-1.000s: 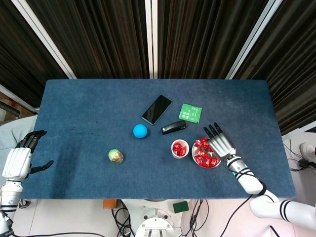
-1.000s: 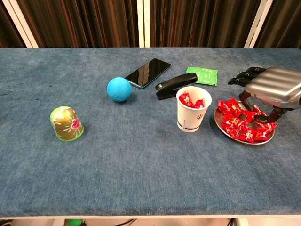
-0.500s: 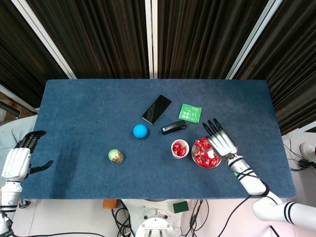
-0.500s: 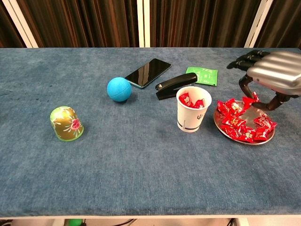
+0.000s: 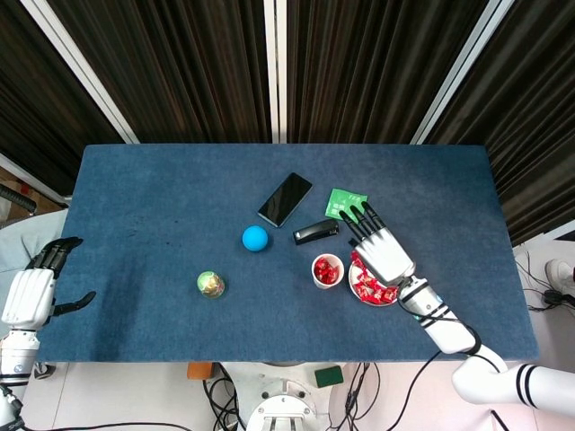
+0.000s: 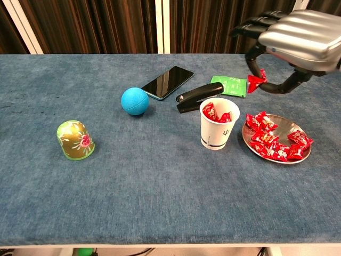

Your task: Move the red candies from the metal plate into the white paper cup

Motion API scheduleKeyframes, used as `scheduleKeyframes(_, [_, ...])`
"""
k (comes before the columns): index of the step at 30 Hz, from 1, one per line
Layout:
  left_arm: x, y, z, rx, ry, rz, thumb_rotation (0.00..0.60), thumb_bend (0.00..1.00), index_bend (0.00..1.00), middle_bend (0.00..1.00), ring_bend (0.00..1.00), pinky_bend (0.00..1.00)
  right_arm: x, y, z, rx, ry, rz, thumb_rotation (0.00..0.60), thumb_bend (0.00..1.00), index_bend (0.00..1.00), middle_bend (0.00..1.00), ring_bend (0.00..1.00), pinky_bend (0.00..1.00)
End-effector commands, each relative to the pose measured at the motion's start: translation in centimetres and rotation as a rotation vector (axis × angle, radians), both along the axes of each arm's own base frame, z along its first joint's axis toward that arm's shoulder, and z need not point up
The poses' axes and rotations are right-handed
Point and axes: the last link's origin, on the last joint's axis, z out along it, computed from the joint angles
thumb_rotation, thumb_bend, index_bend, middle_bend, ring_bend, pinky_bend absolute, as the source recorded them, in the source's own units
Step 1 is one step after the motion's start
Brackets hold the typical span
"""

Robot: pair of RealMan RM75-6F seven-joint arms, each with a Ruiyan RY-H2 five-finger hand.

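A metal plate (image 6: 290,130) (image 5: 361,295) near the table's right front holds several red candies (image 6: 274,143). Left of it stands the white paper cup (image 6: 218,125) (image 5: 327,270), with red candies inside. My right hand (image 6: 295,37) (image 5: 381,250) hovers high above the gap between plate and cup. It pinches one red candy (image 6: 256,81) between thumb and a finger, with the other fingers spread. My left hand (image 5: 31,287) hangs off the table's left edge, fingers apart and holding nothing.
A black stapler (image 6: 199,96), a green packet (image 6: 230,85) and a black phone (image 6: 167,81) lie behind the cup. A blue ball (image 6: 134,101) sits mid-table, and a green dome-shaped toy (image 6: 75,140) stands at the front left.
My right hand has risen from the plate with a red candy pinched in it and moved left toward the cup. The left hand has stayed put.
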Motion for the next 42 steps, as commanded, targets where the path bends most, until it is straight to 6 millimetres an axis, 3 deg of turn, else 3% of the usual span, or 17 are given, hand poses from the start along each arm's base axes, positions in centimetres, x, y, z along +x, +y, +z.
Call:
scheduleKeyframes(1, [0.0, 0.0, 0.0, 0.001, -0.001, 0.001, 0.6, 0.12, 0.16, 0.14, 0.1, 0.24, 1.1, 0.0, -1.1, 0.03, 0.007, 0.021, 0.6, 0.35, 0.6, 0.04, 0.0, 0.0])
scheduleKeyframes(11, [-0.3, 0.0, 0.3, 0.007, -0.004, 0.005, 0.6, 0.12, 0.16, 0.14, 0.1, 0.24, 2.3, 0.5, -3.1, 0.086, 0.027, 0.053, 0.6, 0.35, 0.59, 0.04, 0.0, 0.0])
scheduleKeyframes(14, [-0.3, 0.0, 0.3, 0.008, -0.005, 0.005, 0.6, 0.12, 0.16, 0.14, 0.1, 0.24, 2.5, 0.5, -3.3, 0.092, 0.032, 0.062, 0.6, 0.34, 0.55, 0.04, 0.0, 0.0])
scheduleKeyframes(19, [-0.3, -0.1, 0.4, 0.01, -0.006, 0.003, 0.6, 0.12, 0.16, 0.14, 0.1, 0.24, 2.8, 0.7, -3.6, 0.102, 0.037, 0.07, 0.6, 0.31, 0.38, 0.04, 0.0, 0.0])
scheduleKeyframes(26, [-0.3, -0.2, 0.5, 0.013, -0.006, 0.004, 0.6, 0.12, 0.16, 0.14, 0.1, 0.24, 2.7, 1.0, -2.7, 0.079, 0.014, 0.073, 0.6, 0.31, 0.36, 0.04, 0.0, 0.0])
scheduleKeyframes(35, [0.0, -0.1, 0.2, 0.003, -0.001, -0.003, 0.6, 0.12, 0.16, 0.14, 0.1, 0.24, -0.6, 1.6, 0.9, 0.044, 0.029, -0.038, 0.6, 0.3, 0.35, 0.04, 0.0, 0.0])
scheduleKeyframes(42, [0.3, -0.2, 0.0, 0.002, 0.002, -0.005, 0.6, 0.12, 0.16, 0.14, 0.1, 0.24, -3.2, 1.6, 0.6, 0.094, 0.073, -0.152, 0.6, 0.29, 0.35, 0.04, 0.0, 0.0])
